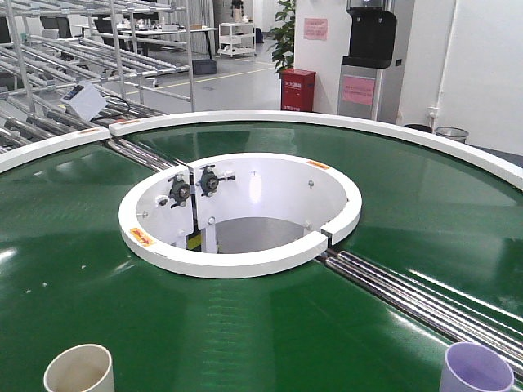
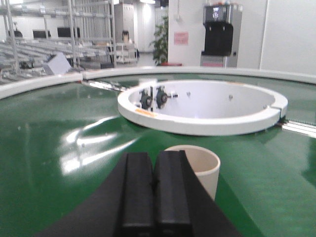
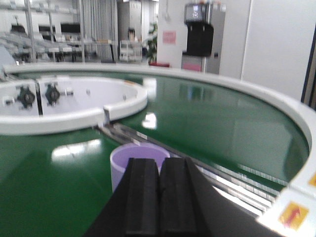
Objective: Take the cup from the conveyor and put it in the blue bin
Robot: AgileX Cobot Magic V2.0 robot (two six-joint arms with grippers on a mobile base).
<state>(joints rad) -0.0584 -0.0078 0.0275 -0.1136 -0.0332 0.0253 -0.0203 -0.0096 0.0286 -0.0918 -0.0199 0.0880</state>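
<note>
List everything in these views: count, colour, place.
conveyor: one, dark green with white rims, fills the scene
central opening: one, white-walled, middle of the belt
cream cup: one, cream, near belt, ahead of the left gripper
purple cup: one, lilac, near belt, ahead of the right gripper
red cabinet: one, red, floor beyond the belt
dispenser: one, black and grey, far wall
plant: one, green, beside the cabinet
racks: several, grey metal, far left
left gripper: one, black, shut
right gripper: one, black, shut
</note>
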